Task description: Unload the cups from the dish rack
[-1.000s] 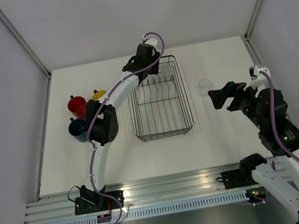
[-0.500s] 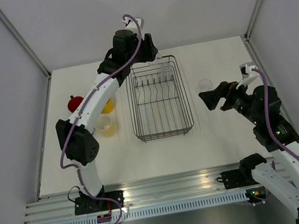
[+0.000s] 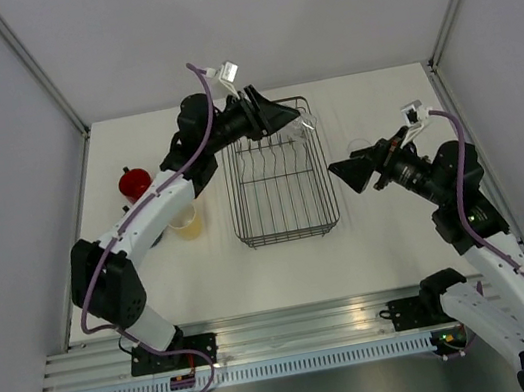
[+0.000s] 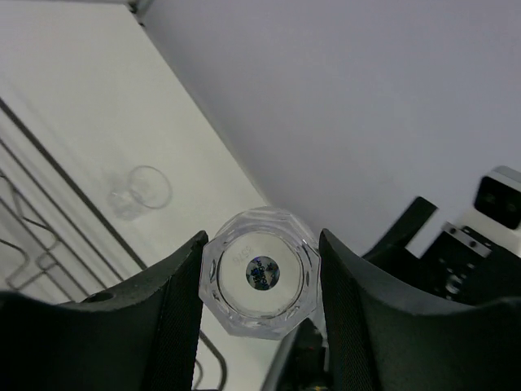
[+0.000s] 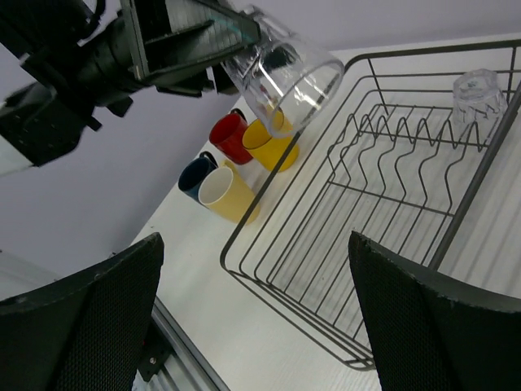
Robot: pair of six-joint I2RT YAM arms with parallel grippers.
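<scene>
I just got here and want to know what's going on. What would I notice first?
A clear glass is gripped sideways in the left jaws, up in the air over the far end of the rack, with its mouth toward the wide-open right jaws. Four colourful mugs stand together on the table left of the rack. A second glass sits in the rack's far corner.

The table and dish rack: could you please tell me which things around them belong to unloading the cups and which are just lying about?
Job: dish rack; held tumbler; tumbler in the rack; tumbler on the table; red mug; orange-yellow mug; blue mug; cream mug.
Lying about: nothing loose; only the fixed aluminium rail.
</scene>
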